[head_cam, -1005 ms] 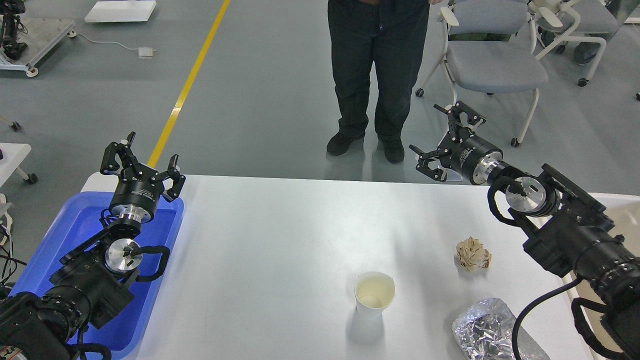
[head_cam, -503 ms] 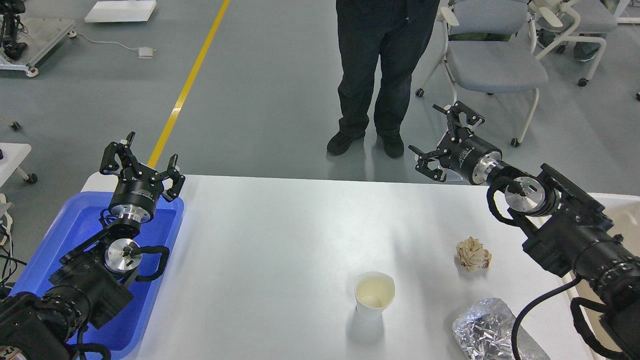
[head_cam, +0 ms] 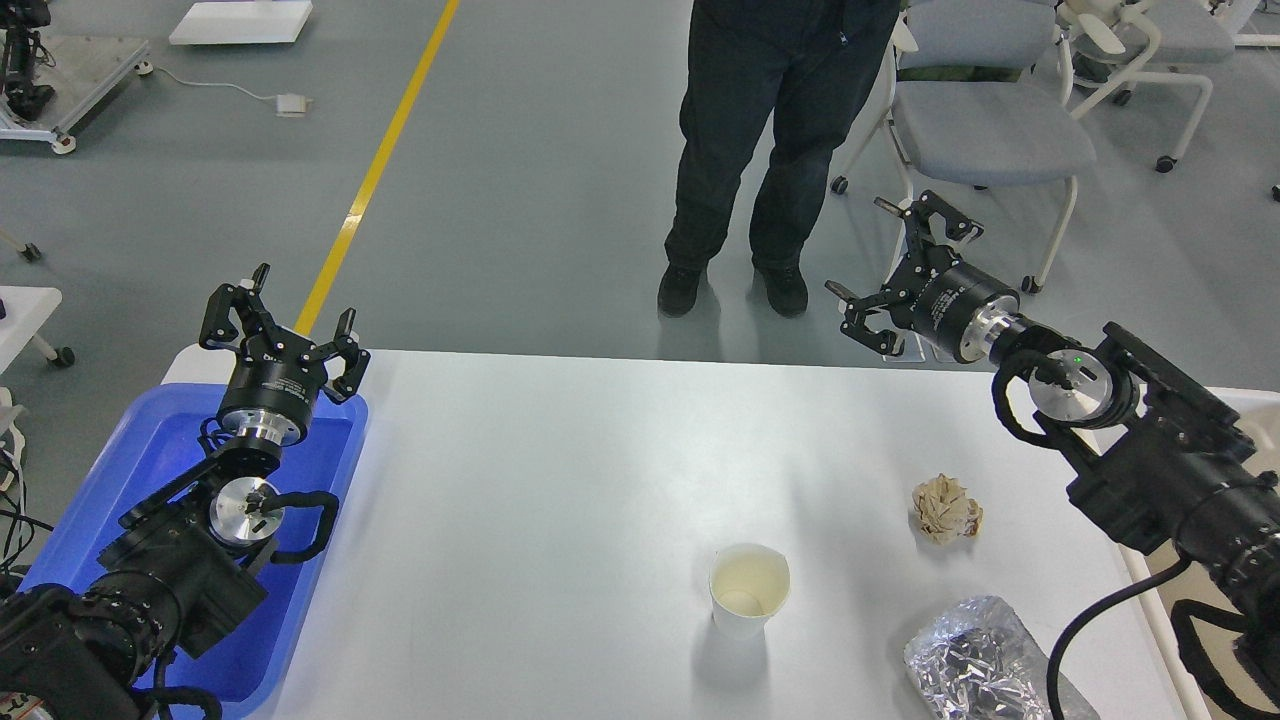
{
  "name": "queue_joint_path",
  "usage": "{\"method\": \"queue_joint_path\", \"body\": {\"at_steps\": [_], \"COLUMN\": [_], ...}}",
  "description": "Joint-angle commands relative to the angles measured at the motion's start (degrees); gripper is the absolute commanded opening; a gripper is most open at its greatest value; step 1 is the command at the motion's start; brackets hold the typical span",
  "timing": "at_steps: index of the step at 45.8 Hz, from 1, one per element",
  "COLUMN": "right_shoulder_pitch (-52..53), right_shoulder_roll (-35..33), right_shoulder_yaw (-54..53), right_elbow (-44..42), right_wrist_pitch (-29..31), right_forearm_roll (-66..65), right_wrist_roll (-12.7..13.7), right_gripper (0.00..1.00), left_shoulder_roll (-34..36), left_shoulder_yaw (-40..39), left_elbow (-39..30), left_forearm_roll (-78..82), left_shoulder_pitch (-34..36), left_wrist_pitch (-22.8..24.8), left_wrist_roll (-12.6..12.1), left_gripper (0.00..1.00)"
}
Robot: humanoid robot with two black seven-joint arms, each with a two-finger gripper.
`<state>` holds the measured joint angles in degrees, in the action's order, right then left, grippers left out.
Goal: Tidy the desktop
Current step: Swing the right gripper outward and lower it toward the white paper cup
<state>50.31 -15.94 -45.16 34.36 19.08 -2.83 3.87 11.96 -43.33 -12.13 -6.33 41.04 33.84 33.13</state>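
foil wad [head_cam: 968, 655] front-right corner of the desktop [head_cam: 560, 500] | paper cup [head_cam: 748, 590], crumpled paper ball [head_cam: 945, 508] behind, both nearer right arm | right gripper [head_cam: 905, 268] splayed, empty, past far edge; rose slightly since a second ago | left gripper [head_cam: 275, 325] spread wide over blue tray [head_cam: 120, 470], unmoved

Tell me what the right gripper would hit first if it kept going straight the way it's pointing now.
Likely nothing on the desktop. The right gripper, open, points up-left past the far edge toward the standing person; depth is unclear, so keep clearance.
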Motion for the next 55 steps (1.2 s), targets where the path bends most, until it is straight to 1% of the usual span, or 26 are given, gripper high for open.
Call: {"method": "queue_joint_path", "body": {"at_steps": [1,13,18,28,32,37,45,50,55], "right_shoulder_pitch": [-2.32,-5.30,-6.89,-10.67,-11.81,-12.43,-11.73,-9.53,-6.89], "right_shoulder_roll": [-6.82,-16.39,-19.12,-25.45,-27.12,-28.35,-29.23,-28.71,-27.13], "right_shoulder_yaw": [0.86,2.88,2.97,2.88,2.88,3.49,8.23,12.01,15.88], "right_elbow": [9.05,19.77,24.43,38.31,43.24,47.64,50.72,51.07,50.81], "right_wrist_pitch": [0.08,0.08,0.08,-0.79,-2.46,-4.40,-8.87,-12.48,-15.47], "right_forearm_roll": [-0.77,-3.32,-4.02,-10.78,-14.74,-21.15,-30.56,-34.25,-34.96], "right_wrist_roll": [0.00,0.00,0.00,0.00,0.00,0.00,-0.09,0.00,0.00], "right_gripper": [1.00,1.00,1.00,1.00,1.00,1.00,1.00,1.00,1.00], "left_shoulder_roll": [-0.01,-0.01,-0.01,-0.01,-0.01,-0.01,-0.01,-0.01,-0.01], "left_shoulder_yaw": [0.00,0.00,0.00,0.00,0.00,0.00,0.00,0.09,0.09], "left_elbow": [0.00,0.00,-0.09,0.00,0.00,0.00,-0.09,-0.09,0.00], "left_forearm_roll": [0.00,0.00,0.00,0.00,0.00,0.00,0.00,0.00,0.00], "left_shoulder_pitch": [0.00,0.00,0.00,0.00,0.00,0.00,0.00,0.00,0.00], "left_wrist_pitch": [0.00,0.00,0.00,0.00,0.00,0.09,0.09,0.09,0.09], "left_wrist_roll": [0.00,0.00,0.00,0.00,-0.08,0.00,-0.08,-0.09,-0.09], "left_gripper": [1.00,1.00,1.00,1.00,1.00,1.00,1.00,1.00,1.00]}}
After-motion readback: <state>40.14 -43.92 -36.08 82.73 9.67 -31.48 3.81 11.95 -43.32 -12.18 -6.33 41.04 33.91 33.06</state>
